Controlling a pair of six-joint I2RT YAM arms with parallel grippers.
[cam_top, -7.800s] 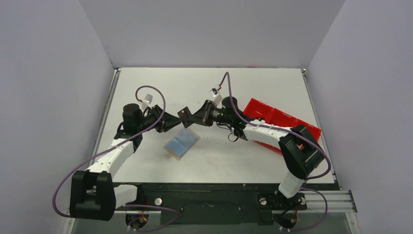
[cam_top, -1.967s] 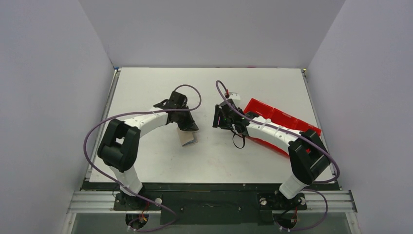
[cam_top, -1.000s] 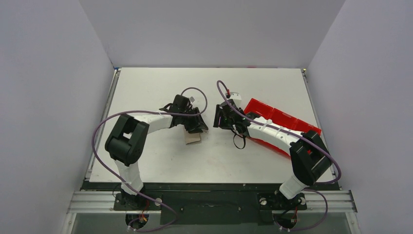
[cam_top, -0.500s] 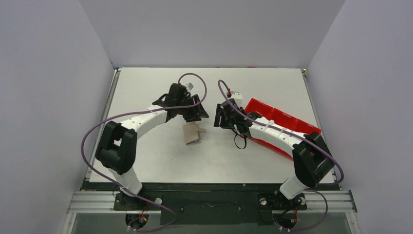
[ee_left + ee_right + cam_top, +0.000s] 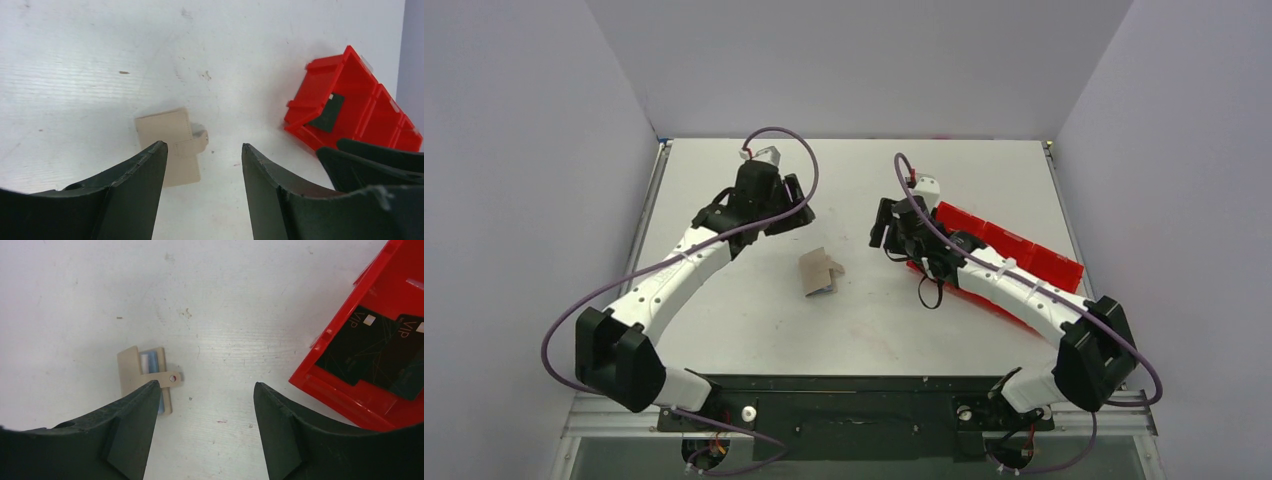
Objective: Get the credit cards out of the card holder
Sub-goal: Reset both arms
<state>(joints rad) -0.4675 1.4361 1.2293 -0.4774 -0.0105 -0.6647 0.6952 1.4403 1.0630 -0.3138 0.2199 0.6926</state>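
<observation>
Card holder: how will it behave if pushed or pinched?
Probably slides, not tips: the card holder lies flat on the smooth table. Likely floppy: thin, with a strap tab sticking out. Light blue cards peek from one edge, so a pinch may shift them.

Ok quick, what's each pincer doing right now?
Left pincer: open, holding nothing.
Right pincer: open, holding nothing.

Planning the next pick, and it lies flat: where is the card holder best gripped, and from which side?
Likely the snap tab, which juts past the card holder's edge toward the red tray. Come in low from that side with the open right gripper. The holder lies flat on the table, so its other edges offer little to pinch.
</observation>
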